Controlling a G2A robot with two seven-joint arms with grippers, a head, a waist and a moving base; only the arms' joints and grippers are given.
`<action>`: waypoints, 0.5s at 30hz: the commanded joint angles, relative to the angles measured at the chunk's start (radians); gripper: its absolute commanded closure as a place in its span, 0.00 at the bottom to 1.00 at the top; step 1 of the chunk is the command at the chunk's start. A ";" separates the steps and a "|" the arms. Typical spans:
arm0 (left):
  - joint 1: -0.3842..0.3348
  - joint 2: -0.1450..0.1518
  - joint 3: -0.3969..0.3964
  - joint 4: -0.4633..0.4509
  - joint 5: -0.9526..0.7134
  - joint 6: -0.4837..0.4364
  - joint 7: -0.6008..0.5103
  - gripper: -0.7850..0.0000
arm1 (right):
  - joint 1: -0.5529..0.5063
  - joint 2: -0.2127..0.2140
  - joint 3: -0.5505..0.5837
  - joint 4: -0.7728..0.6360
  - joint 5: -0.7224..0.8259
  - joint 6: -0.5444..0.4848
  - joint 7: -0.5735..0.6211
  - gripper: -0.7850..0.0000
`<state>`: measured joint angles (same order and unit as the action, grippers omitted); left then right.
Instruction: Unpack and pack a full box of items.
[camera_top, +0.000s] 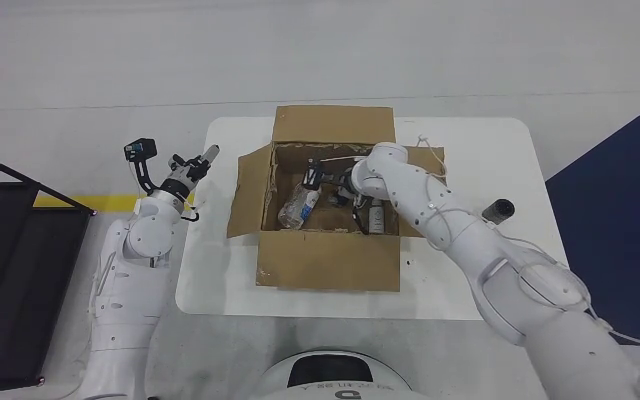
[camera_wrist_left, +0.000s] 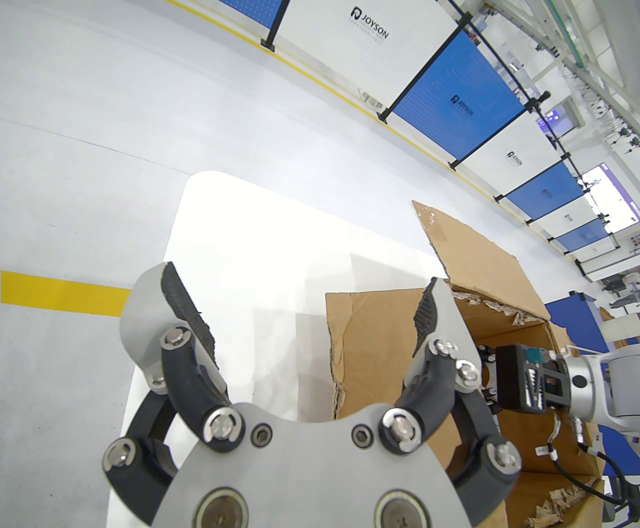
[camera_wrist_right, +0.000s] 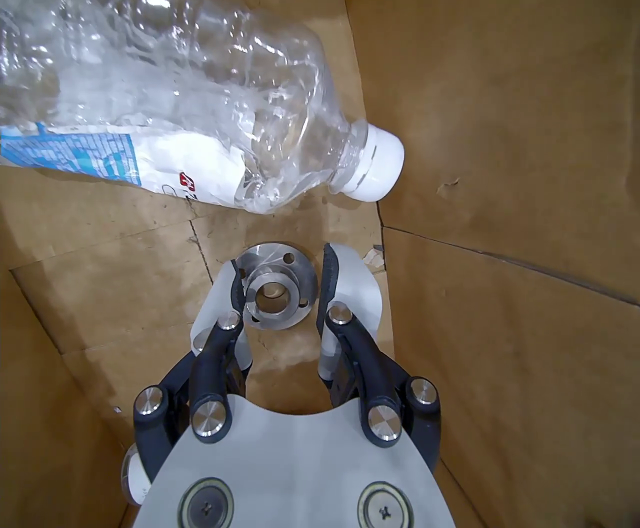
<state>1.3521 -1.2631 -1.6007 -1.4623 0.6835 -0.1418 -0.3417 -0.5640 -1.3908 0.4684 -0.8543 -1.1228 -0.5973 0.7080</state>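
Note:
An open cardboard box (camera_top: 330, 262) stands on the white table (camera_top: 470, 270). My right gripper (camera_wrist_right: 281, 260) is down inside it, open, its fingers (camera_wrist_right: 327, 280) on either side of a round metal flange (camera_wrist_right: 276, 295) lying on the box floor (camera_wrist_right: 125, 260). One finger touches the flange; a thin gap shows at the other. A crushed clear plastic bottle (camera_wrist_right: 200, 115) with a white cap lies just beyond; it also shows from above (camera_top: 298, 207). My left gripper (camera_wrist_left: 302, 295) hangs open and empty over the table's left edge (camera_top: 195, 165), beside the box flap (camera_wrist_left: 380, 340).
A second small item (camera_top: 376, 219) lies in the box under the right arm. A dark cylinder (camera_top: 498, 210) sits on the table right of the box, and a white cord (camera_top: 428, 148) by the far flap. Bare table (camera_wrist_left: 250, 240) lies left of the box.

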 joint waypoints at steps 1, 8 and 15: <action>0.000 0.000 0.000 0.000 0.000 0.000 0.000 0.00 | 0.000 -0.003 0.002 0.009 0.003 -0.005 0.001 0.60; 0.000 0.000 0.000 0.000 0.000 0.000 0.000 0.00 | -0.001 -0.017 0.000 0.036 -0.006 -0.001 0.015 0.80; 0.000 0.000 0.000 0.000 0.000 0.000 0.000 0.00 | 0.005 -0.018 0.027 0.045 -0.007 0.016 -0.007 1.00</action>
<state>1.3521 -1.2631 -1.6007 -1.4623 0.6835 -0.1418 -0.3417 -0.5596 -1.4107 0.4903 -0.8077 -1.1287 -0.5825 0.7049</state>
